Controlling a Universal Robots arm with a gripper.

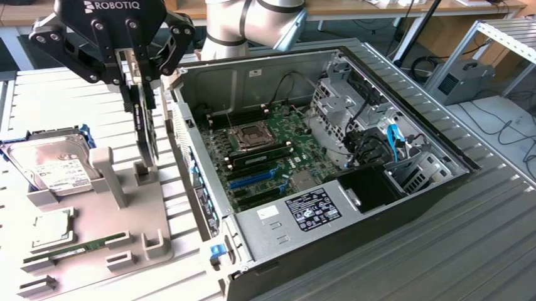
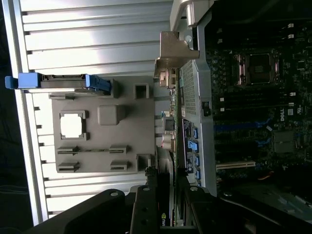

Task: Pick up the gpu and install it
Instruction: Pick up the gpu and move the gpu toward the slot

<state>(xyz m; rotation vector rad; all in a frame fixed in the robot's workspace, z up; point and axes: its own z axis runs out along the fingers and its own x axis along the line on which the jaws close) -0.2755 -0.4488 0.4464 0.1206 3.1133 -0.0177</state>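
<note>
The thin, flat black gpu (image 1: 145,135) is clamped upright in the gripper (image 1: 140,84), over the grey moulded holder (image 1: 113,213) beside the open metal case (image 1: 352,244). A silver hard drive (image 1: 50,166) and a green memory stick (image 1: 75,248) are seated in the holder.

I count one gpu (image 1: 145,128), one hard drive (image 1: 52,164), one CPU (image 1: 49,227), one memory stick (image 1: 77,246), one tray (image 1: 96,216), one case (image 1: 360,248).

Ribbed metal table (image 1: 490,241) carries grey parts fixture (image 1: 159,222), open computer case (image 1: 335,260).
</note>
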